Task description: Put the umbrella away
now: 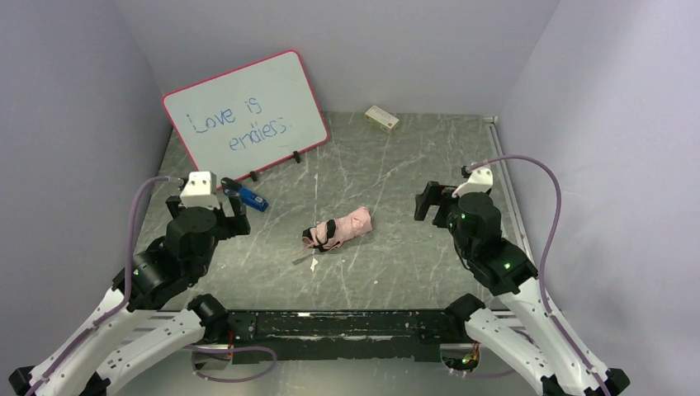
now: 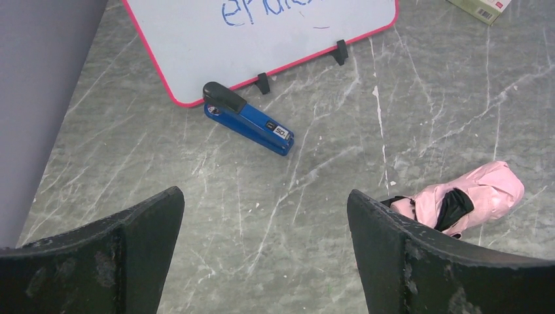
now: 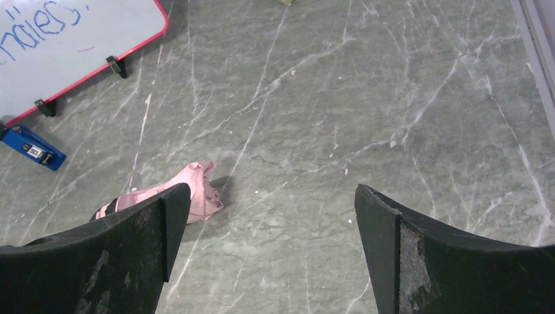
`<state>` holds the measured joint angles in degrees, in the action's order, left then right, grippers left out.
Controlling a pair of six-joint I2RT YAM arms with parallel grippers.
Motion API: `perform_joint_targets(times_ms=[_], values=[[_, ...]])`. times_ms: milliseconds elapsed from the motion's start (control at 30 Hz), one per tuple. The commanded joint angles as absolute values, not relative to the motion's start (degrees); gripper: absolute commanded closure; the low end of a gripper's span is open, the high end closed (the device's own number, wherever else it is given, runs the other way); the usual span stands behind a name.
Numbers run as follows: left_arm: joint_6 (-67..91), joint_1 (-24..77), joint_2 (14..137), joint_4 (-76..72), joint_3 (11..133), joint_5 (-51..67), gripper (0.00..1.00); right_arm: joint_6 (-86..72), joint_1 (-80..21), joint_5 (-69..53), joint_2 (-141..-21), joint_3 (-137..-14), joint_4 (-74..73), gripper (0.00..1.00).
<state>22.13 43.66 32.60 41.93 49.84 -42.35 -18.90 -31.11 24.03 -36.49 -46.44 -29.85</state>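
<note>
A robotics lab cell: 2 arms (image 1: 177, 247) bolted to a marble-patterned table (image 1: 388, 173) inside plain walls (image 1: 371, 49).

Pink-framed whiteboard (image 1: 248, 111) (leaning on wall), blue stapler (image 1: 245, 196), small box (image 1: 382, 119)

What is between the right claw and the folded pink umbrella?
Nothing, just bare grey marbled table between the right claw and the folded pale pink umbrella; the top view shows it.

The left arm (image 1: 182, 243) and right arm (image 1: 487, 247) are pictured: white links, black joints, lilac cables (image 1: 560, 198), scuffed black fingers (image 2: 419, 261).
</note>
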Motion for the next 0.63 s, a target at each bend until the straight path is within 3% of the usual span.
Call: perform_joint_targets(times_ms=[0, 600], values=[[22.47, 43.74, 31.39, 42.24, 49.31, -44.39, 0.03, -18.91, -30.9, 24.16, -35.37, -45.35, -26.69, 0.0], [22.53, 43.74, 30.42, 42.5, 49.41, -45.89, 0.03, -21.01, -30.88, 26.32, -35.96, -44.76, -25.06, 0.0]])
